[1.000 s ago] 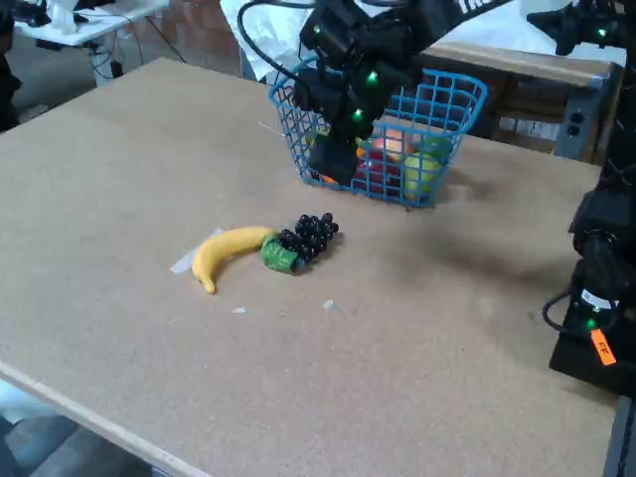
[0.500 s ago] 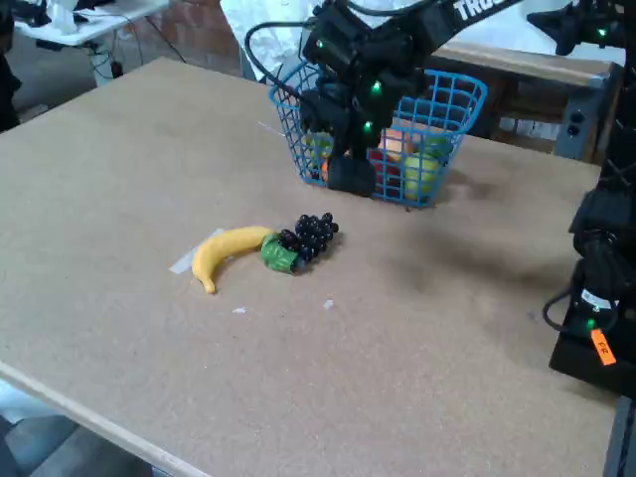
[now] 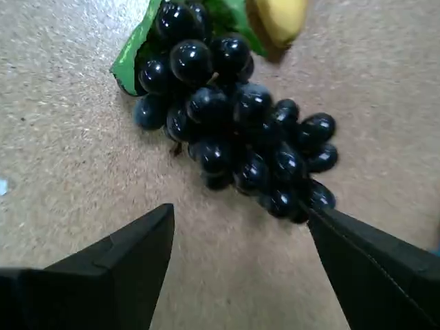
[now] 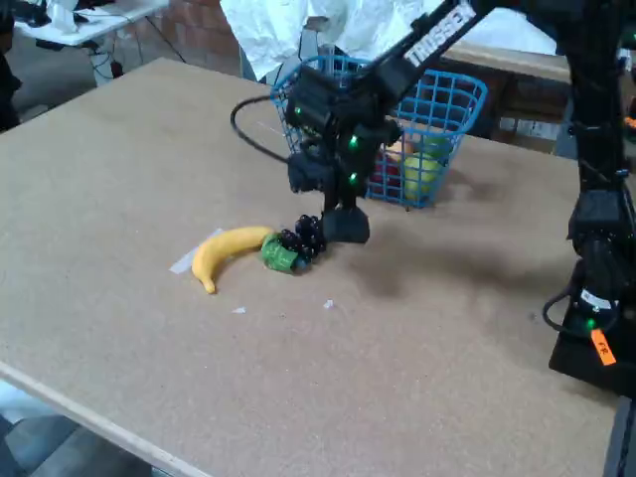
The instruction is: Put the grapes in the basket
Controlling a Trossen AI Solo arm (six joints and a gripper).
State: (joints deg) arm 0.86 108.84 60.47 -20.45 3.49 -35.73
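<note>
Table (image 4: pixel 447 378): bare brown board filling the fixed view. The arm (image 4: pixel 437 40) reaches in from the upper right, wrist angled down over the middle of the board. Basket (image 4: pixel 459 107): blue wire grid at the far side behind the arm, upright, coloured fruit pieces inside. Gripper (image 3: pixel 240 227): jaws spread wide in the wrist view, both fingers low over the board, right finger (image 3: pixel 371 261) just beside the near end of the bunch, nothing pinched. Banana (image 4: pixel 224 253): yellow, lying left of the gripper, its right end against the green leaf. Grapes (image 3: pixel 234 130): dark bunch lying on the board between banana and gripper, well apart from the basket, leafy end toward the banana.
</note>
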